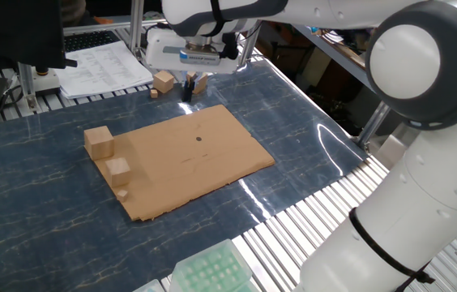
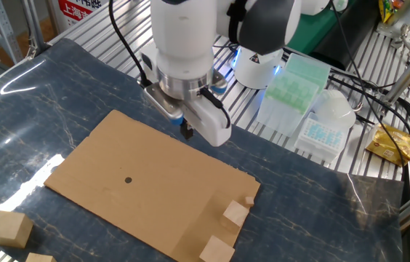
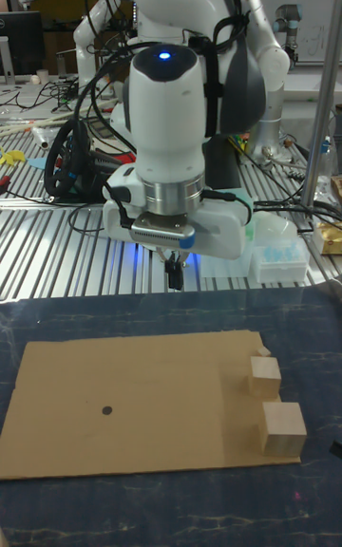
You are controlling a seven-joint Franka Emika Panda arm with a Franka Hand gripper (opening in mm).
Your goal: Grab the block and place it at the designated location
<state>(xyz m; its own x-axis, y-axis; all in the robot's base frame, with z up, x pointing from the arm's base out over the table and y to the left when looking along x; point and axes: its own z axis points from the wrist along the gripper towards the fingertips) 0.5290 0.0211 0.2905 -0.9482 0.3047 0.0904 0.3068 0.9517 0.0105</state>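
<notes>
1. The block [image 1: 99, 142] is a plain tan wooden cube with square edges. It sits at the corner of the cardboard sheet [image 1: 212, 166], touching or just overlapping its edge. I judge it light, rigid and not fragile. Its bare wood should give fair friction, so a pinch across two opposite flat faces, taken low and square, looks safest.

2. Next to it, in a row along the sheet's short edge, stand a mid cube [image 1: 117, 169] and a tiny cube [image 1: 121, 194], same wood, progressively smaller.

3. The dot [image 1: 198, 137], small and black, lies about mid-sheet. The sheet is flat brown cardboard, matte, with one slightly ragged edge.

4. The gripper [image 1: 188, 88] hangs near the sheet's far long edge, well apart from the block. Its dark fingers look close together with nothing between them, though the gap is too small to be sure.

5. Three more wooden blocks [image 1: 163, 81] lie beyond the gripper, on the dark marbled, glossy table [image 1: 42, 235].
</notes>
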